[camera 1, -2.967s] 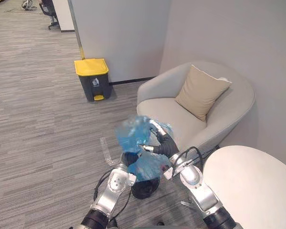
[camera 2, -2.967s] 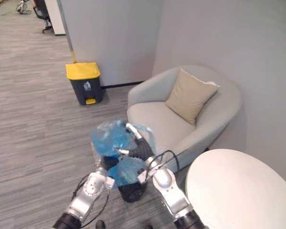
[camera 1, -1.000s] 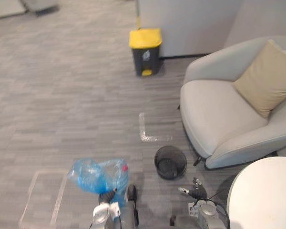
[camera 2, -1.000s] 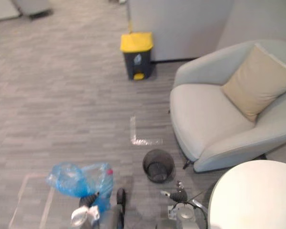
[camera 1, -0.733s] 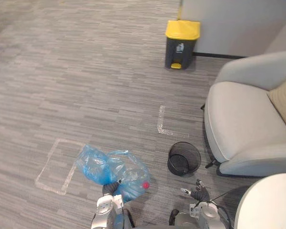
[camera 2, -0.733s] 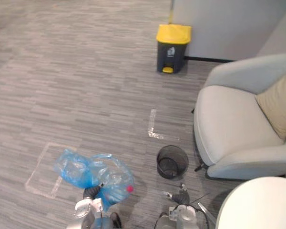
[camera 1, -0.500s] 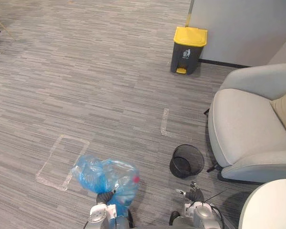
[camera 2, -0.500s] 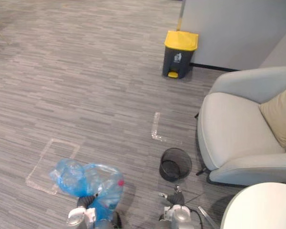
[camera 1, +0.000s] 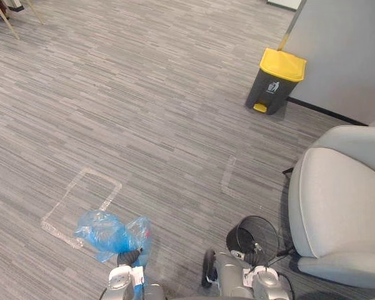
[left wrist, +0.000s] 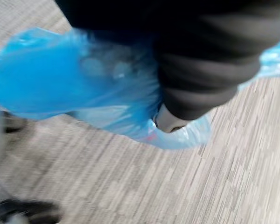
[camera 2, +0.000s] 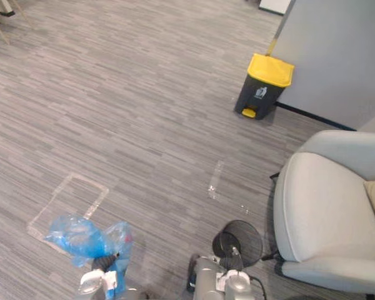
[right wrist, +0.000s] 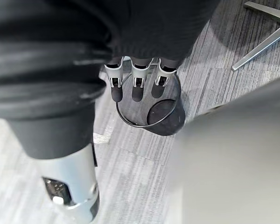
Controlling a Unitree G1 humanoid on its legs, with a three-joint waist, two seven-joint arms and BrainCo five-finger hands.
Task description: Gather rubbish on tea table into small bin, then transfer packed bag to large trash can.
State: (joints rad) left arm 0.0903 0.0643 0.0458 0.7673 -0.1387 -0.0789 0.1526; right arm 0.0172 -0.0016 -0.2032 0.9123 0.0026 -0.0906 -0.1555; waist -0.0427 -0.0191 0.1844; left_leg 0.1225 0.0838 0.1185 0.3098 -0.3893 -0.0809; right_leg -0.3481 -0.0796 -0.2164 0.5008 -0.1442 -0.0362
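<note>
A crumpled blue plastic bag [camera 1: 108, 231] with rubbish inside is bunched at its neck in my left hand [camera 1: 129, 257], held off the grey carpet at the lower left. Seen from the left wrist, the blue bag [left wrist: 70, 84] bulges against the hand's dark cover [left wrist: 200, 60]. The small black mesh bin [camera 1: 250, 235] stands on the floor at the lower right, without a bag. My right hand [right wrist: 133, 86] hangs just above the small bin [right wrist: 164, 117], fingers straight and holding nothing. The large dark trash can [camera 1: 275, 82] with a yellow lid stands far off by the wall, lid down.
A pale grey armchair [camera 1: 340, 200] fills the right edge, close to the small bin. Clear tape marks lie on the carpet: a rectangle [camera 1: 81, 206] beside the bag and an L shape [camera 1: 228, 175] toward the trash can. Open carpet stretches between me and the trash can.
Three seconds ago both hands held the bag over the small bin. Now the left hand alone carries it, the right hangs free, and the camera has swung left.
</note>
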